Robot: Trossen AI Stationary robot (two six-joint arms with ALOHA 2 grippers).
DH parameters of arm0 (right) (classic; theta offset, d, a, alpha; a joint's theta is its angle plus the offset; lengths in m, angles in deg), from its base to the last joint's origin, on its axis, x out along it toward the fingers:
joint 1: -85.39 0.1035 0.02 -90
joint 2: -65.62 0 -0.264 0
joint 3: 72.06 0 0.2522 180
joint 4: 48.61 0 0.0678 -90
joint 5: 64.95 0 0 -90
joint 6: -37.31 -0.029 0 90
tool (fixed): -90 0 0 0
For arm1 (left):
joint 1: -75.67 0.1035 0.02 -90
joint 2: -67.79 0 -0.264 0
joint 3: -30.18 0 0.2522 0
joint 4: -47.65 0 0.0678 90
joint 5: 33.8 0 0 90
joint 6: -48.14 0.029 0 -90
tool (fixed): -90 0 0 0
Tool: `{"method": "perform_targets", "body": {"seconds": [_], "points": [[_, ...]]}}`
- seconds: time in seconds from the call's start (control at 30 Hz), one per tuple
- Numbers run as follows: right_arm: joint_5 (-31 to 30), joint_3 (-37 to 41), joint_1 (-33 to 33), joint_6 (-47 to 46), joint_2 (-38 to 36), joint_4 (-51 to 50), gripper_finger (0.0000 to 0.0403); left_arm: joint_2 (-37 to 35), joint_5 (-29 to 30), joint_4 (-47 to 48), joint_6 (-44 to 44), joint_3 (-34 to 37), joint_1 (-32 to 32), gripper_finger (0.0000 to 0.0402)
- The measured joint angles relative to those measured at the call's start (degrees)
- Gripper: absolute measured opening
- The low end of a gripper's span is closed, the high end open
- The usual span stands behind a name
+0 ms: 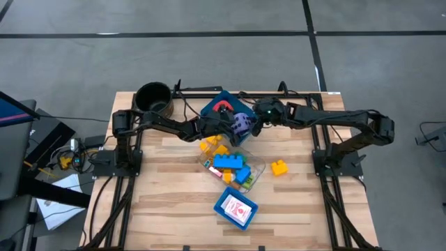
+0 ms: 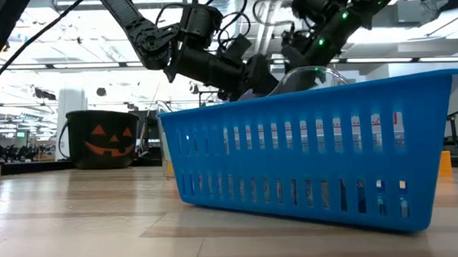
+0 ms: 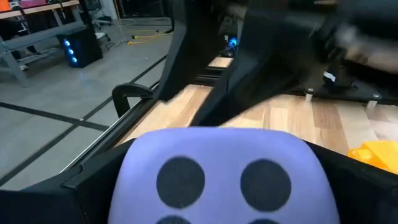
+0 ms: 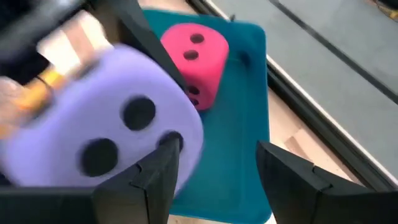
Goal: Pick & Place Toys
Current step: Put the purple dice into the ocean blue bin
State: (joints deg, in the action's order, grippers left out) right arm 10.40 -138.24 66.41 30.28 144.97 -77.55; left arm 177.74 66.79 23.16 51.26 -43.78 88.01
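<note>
So the left tool [image 1: 235, 127] is gripping the lavender die [image 1: 241, 124] with its fingers spread wide around it, holding it up over the edge of the blue tray [image 1: 221, 102] at the back of the worktop [image 1: 167, 202]. The right tool [image 1: 259, 115] is hanging just beside that die, fingers partly apart with nothing between them. The red die [image 4: 194, 57] is sitting in that tray. Bricks are lying in a clear bin mid-worktop, with one yellow brick [image 1: 279, 167] off to the side.

Dark round pot [image 1: 153, 97] at table's far-left corner; blue basket [image 1: 235, 208] near front edge.
</note>
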Motion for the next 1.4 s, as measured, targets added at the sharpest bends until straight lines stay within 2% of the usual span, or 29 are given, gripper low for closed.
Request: {"method": "perform_targets", "body": {"seconds": [0.3,0.77,1.17,1.4], "points": [[2.5,-0.1,2.5,1.5,-1.5,6.1,0.0205,0.0,0.2,0.1,0.0,0.0,0.9,0.0399],[2.8,0.3,0.4,1.1,-1.3,5.7,0.0205,0.0,0.3,-2.0,0.1,0.0,1.8,0.04],[4.1,0.3,0.0,2.4,-1.3,9.8,0.0205,-0.1,-0.2,-1.5,-6.6,-0.1,7.0,0.04],[4.1,0.3,-0.7,2.4,-1.3,11.6,0.0205,-0.1,-2.5,-1.4,-7.0,-0.1,6.8,0.04]]}}
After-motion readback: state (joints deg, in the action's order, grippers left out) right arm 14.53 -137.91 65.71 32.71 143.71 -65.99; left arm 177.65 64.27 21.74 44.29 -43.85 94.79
